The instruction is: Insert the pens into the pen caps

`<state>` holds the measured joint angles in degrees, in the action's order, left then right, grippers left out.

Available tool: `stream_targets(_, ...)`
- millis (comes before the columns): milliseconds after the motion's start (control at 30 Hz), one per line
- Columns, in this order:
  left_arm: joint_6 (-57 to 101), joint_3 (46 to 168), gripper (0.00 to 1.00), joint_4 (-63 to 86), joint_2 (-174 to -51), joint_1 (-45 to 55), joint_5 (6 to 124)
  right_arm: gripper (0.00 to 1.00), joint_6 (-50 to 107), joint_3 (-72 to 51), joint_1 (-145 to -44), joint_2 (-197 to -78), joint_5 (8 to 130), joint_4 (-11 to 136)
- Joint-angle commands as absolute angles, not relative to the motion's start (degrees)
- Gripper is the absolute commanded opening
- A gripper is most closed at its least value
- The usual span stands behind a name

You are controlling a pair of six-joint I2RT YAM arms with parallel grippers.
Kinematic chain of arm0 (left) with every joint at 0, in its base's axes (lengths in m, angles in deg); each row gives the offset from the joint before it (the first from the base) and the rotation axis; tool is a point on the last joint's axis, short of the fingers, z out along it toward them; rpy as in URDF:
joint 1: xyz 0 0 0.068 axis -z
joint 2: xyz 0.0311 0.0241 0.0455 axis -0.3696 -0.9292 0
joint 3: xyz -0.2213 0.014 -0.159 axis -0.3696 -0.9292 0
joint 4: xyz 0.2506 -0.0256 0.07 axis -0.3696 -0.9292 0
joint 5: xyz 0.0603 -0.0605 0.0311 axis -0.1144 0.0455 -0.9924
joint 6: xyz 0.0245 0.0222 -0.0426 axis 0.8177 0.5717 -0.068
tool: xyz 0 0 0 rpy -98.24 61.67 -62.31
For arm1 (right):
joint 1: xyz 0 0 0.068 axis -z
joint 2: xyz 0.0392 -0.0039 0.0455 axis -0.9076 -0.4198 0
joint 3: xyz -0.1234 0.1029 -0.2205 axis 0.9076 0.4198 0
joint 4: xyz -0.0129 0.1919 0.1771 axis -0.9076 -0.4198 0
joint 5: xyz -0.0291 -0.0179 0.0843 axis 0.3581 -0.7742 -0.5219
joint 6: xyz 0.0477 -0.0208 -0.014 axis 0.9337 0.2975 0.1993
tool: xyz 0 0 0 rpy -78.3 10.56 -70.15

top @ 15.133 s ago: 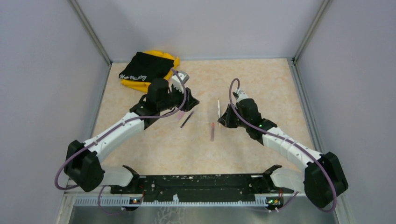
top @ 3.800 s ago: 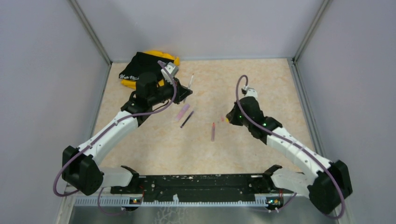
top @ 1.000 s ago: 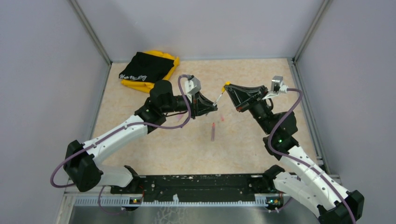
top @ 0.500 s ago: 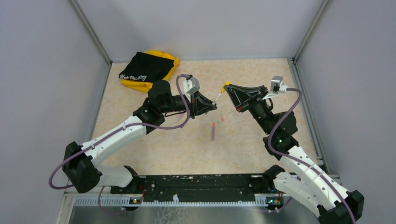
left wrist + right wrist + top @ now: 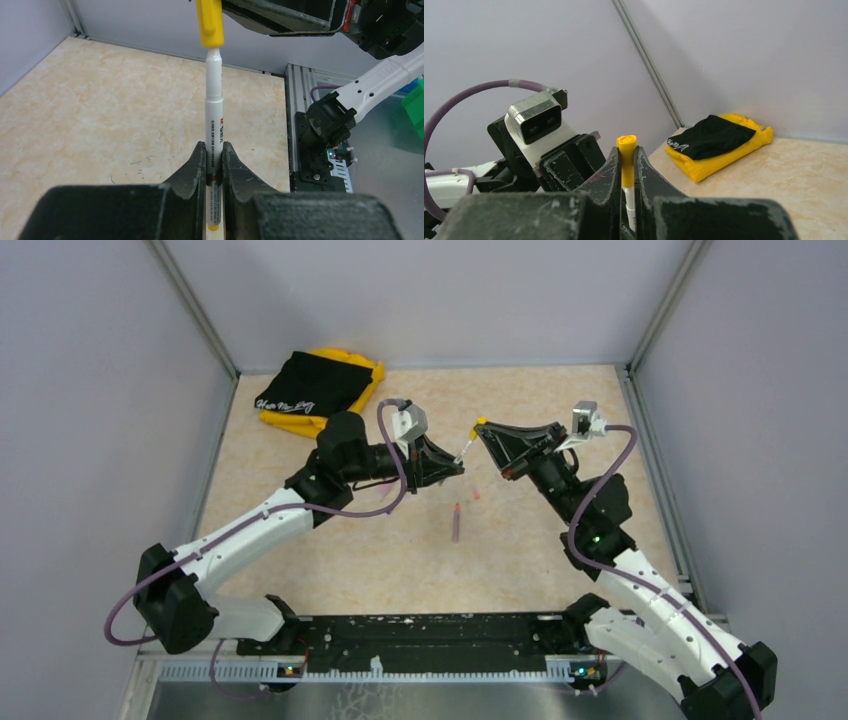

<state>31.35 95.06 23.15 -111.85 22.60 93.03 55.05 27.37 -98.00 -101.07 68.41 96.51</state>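
My left gripper [image 5: 452, 466] [image 5: 214, 150] is shut on the white pen [image 5: 214, 120] [image 5: 463, 453], held above the table. My right gripper [image 5: 484, 432] [image 5: 626, 152] is shut on the orange-yellow cap [image 5: 626, 160] [image 5: 210, 22] [image 5: 479, 424]. The pen's tip sits inside the cap's mouth, and white barrel shows below the cap [image 5: 629, 205]. The pinkish-red pen [image 5: 455, 523] lies on the table between the arms. A small pink cap [image 5: 476, 494] lies just right of it. The black pen and the lilac cap are mostly hidden.
A black cloth [image 5: 305, 385] lies on a folded yellow cloth [image 5: 352, 368] at the back left corner; both show in the right wrist view [image 5: 711, 135]. Grey walls close in the beige table [image 5: 560, 410]. A black rail [image 5: 430, 635] runs along the near edge.
In the last second my right gripper has moved slightly left with the cap, closing onto the pen tip. My left gripper has stayed nearly still.
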Motion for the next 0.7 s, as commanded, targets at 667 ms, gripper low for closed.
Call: stream_targets(667, 32.31, 94.28, 0.00, 24.88, -109.45, 22.96, 90.89, 0.18, 53.29, 31.32, -97.61, -101.38, 56.81, 99.35)
